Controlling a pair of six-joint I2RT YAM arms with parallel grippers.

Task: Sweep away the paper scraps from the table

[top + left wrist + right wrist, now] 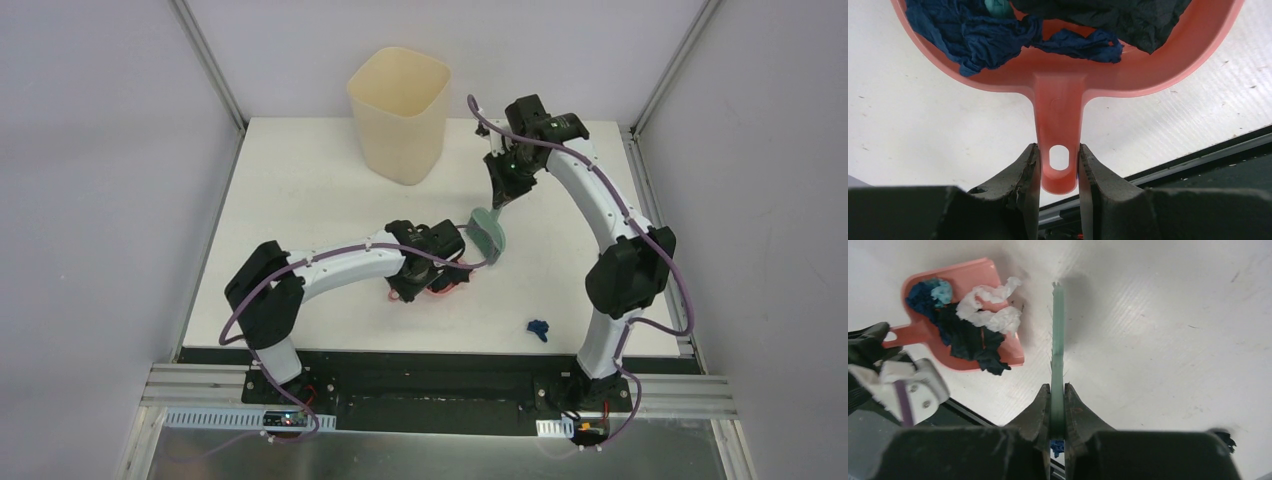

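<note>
Both clamped: left fingers (pixel 1022 176) on smooth pink dustpan (pixel 1058 95) handle, right fingers (pixel 1039 412) on thin green brush (pixel 1058 335).

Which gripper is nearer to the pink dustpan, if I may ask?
Left. The left gripper clamps the dustpan by its handle; the right gripper holds the green brush beyond the pan's open mouth, not touching it.

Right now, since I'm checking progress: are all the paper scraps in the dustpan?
No, one dark blue scrap lies on the table, well outside the dustpan.
</note>
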